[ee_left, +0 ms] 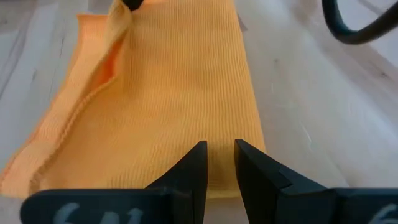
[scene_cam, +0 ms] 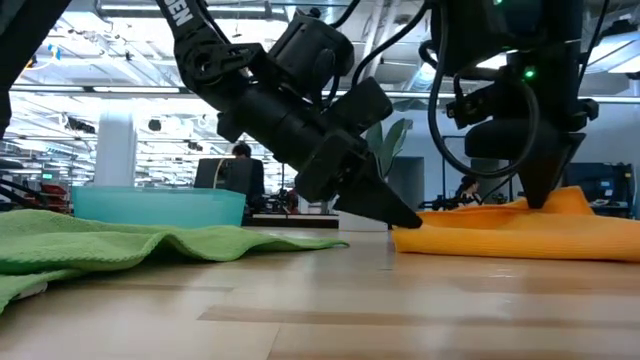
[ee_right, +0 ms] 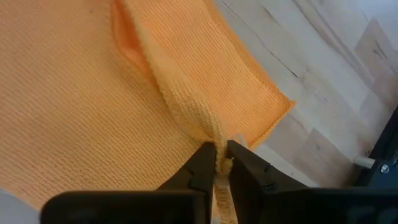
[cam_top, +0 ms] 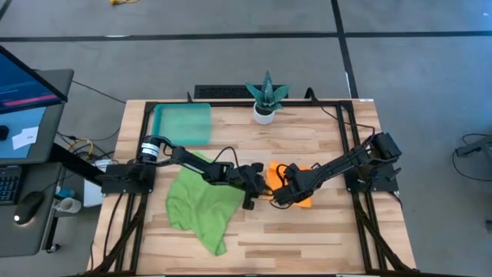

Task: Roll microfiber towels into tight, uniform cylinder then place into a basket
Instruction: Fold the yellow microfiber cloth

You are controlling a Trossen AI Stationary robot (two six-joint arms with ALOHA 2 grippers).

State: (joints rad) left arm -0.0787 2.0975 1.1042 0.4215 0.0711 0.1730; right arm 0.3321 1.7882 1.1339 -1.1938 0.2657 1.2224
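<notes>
The orange towel (cam_top: 301, 187) lies folded on the table right of centre. My left gripper (ee_left: 221, 152) comes in low from the left, its fingers a narrow gap apart at the towel's left edge (scene_cam: 408, 218). My right gripper (ee_right: 222, 152) points down over the towel (scene_cam: 537, 200) and is shut on a raised ridge of it. The lime green towel (cam_top: 201, 201) lies crumpled and flat on the table, under the left arm. The teal basket (cam_top: 182, 123) stands at the far left. My left gripper slants down from the table's left. Its fingertips (ee_left: 198, 163) rest on the orange towel just inside its left edge (ee_left: 214, 134). The cloth between them lies flat, with none drawn up into the gap. My right gripper pinches a narrow raised fold of the orange towel (ee_right: 211, 134) between its two fingers, from above, pointing down. The fold stands up a little at the fingers (scene_cam: 535, 203). The rest of the towel lies slack on the table.
A small white pot with a green spiky plant (cam_top: 265, 98) stands at the far edge, behind the towel. Bare wood lies at the table's near side (cam_top: 307, 238). A monitor and a desk stand off the table's left.
</notes>
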